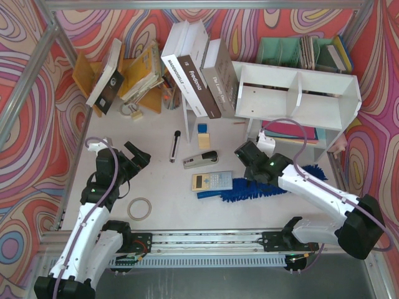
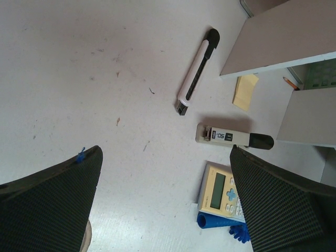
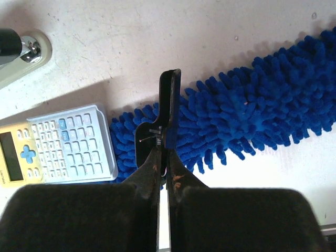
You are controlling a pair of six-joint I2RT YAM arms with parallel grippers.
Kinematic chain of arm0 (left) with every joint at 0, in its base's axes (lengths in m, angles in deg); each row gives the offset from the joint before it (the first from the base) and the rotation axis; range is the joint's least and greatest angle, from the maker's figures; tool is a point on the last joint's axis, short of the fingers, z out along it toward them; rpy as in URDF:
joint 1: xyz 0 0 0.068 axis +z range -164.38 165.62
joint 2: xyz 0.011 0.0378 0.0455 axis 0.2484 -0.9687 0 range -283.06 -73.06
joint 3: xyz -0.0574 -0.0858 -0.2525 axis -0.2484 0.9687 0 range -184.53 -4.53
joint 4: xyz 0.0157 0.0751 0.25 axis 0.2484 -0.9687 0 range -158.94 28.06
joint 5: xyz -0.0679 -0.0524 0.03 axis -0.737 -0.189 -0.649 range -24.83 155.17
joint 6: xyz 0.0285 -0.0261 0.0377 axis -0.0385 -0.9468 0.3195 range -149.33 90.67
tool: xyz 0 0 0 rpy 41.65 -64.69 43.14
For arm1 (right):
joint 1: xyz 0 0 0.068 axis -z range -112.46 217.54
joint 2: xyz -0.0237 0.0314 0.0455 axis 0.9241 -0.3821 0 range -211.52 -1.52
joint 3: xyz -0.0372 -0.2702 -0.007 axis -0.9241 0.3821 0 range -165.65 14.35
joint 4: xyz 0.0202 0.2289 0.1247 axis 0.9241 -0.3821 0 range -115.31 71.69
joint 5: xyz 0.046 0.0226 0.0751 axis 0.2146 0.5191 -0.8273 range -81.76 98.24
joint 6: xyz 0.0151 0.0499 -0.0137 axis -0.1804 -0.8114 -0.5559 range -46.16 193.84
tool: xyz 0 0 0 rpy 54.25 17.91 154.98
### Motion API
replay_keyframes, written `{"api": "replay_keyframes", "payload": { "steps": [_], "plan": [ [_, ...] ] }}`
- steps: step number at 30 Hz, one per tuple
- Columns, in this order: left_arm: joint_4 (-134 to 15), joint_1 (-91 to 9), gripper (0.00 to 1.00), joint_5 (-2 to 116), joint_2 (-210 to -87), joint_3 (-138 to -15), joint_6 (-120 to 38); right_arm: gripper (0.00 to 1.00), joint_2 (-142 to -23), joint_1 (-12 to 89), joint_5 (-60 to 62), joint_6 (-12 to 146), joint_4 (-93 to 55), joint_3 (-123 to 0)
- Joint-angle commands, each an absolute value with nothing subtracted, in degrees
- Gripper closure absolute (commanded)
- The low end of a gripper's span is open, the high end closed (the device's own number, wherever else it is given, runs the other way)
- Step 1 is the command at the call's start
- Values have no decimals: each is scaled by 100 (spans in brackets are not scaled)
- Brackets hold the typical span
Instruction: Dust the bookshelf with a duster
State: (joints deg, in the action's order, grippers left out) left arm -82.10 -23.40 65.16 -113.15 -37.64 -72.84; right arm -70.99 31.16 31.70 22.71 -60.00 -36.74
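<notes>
Top external view: right arm covers the middle of the duster [image 1: 240, 190]; both ends show.
Duster place: flat on the table [image 1: 112, 124], in front of the bookshelf [image 1: 299, 93], beside the calculator [image 1: 212, 181].
Long axis: left-right, handle left, fluffy head right.
Right gripper [image 3: 169, 84]: fingers pressed together over the bristles, a small black object held between them.
Left gripper [image 2: 163, 210]: spread wide, empty.
</notes>
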Motion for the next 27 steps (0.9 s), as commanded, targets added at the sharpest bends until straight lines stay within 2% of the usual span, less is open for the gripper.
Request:
{"api": "replay_keyframes", "payload": {
  "steps": [1, 11, 27],
  "plan": [
    [-8144, -2352, 2, 6481, -11266, -3719, -7317, 89, -6971, 3084, 3379, 2693, -5795, -3902],
    [-8185, -2352, 2, 6505, -11157, -3669, -7368, 91, -7034, 3088, 3437, 4028, -4117, -3680],
    [-8092, -2352, 2, 6401, -11175, -3547, -7536, 89, -7532, 3088, 3488, 4879, -2814, -3267]
  ]
}}
